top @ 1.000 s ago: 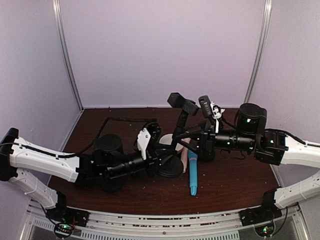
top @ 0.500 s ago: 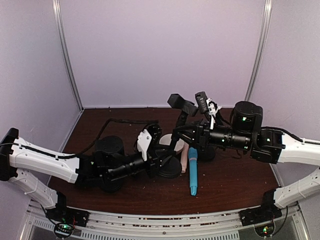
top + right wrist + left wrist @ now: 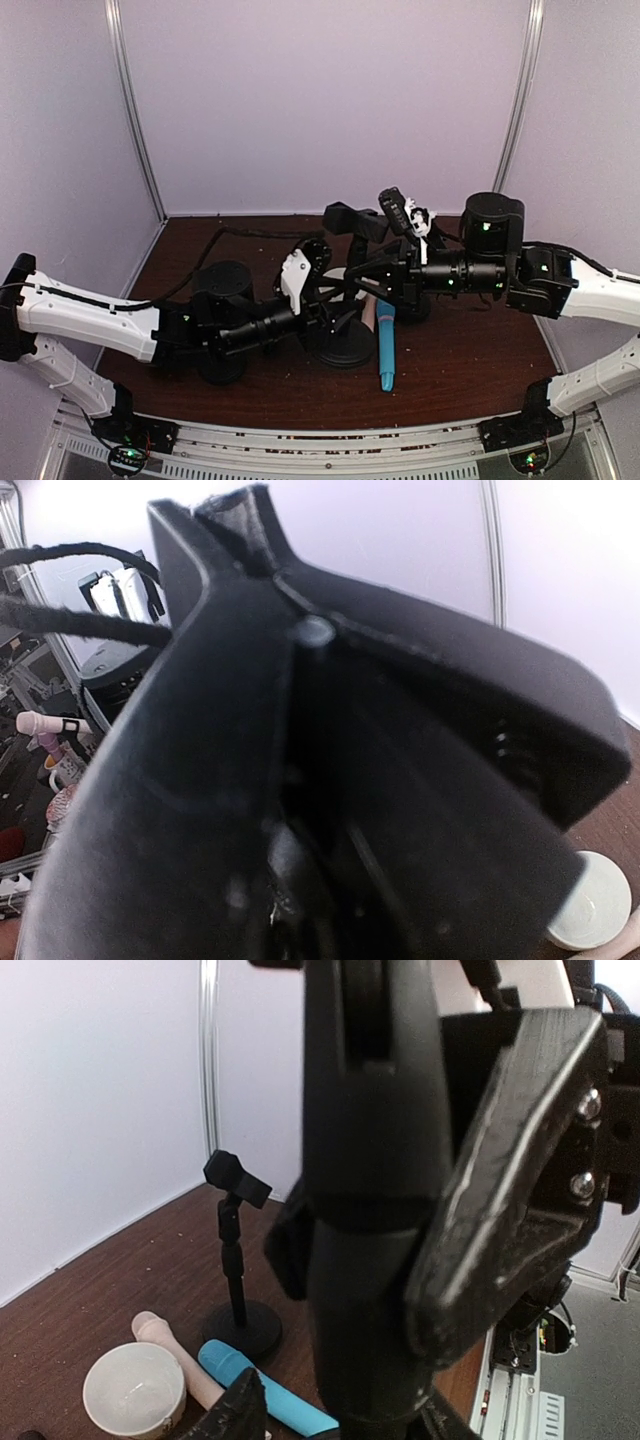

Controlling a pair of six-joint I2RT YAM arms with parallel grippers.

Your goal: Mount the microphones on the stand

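Top external view: the left gripper (image 3: 322, 298) is part open near the stand's black pole. The right gripper (image 3: 362, 275) sits beside that pole, its opening hidden. The blue microphone (image 3: 386, 345) and cream-pink microphone (image 3: 368, 318) lie beside the stand's base.

- The left arm (image 3: 90, 320) lies low, running from the near left corner towards the middle, with a white link first and then a black forearm.
- The left gripper (image 3: 328, 300) points right, and its fingers (image 3: 500, 1190) are part open near the stand pole (image 3: 370, 1160).
- The right arm (image 3: 590, 295) comes in from the right side with its black elbow raised. Its forearm is about level and points left.
- The right gripper (image 3: 372, 278) sits near the left gripper. Its own camera shows mostly blurred black shapes, so the spread of its jaws is unclear.
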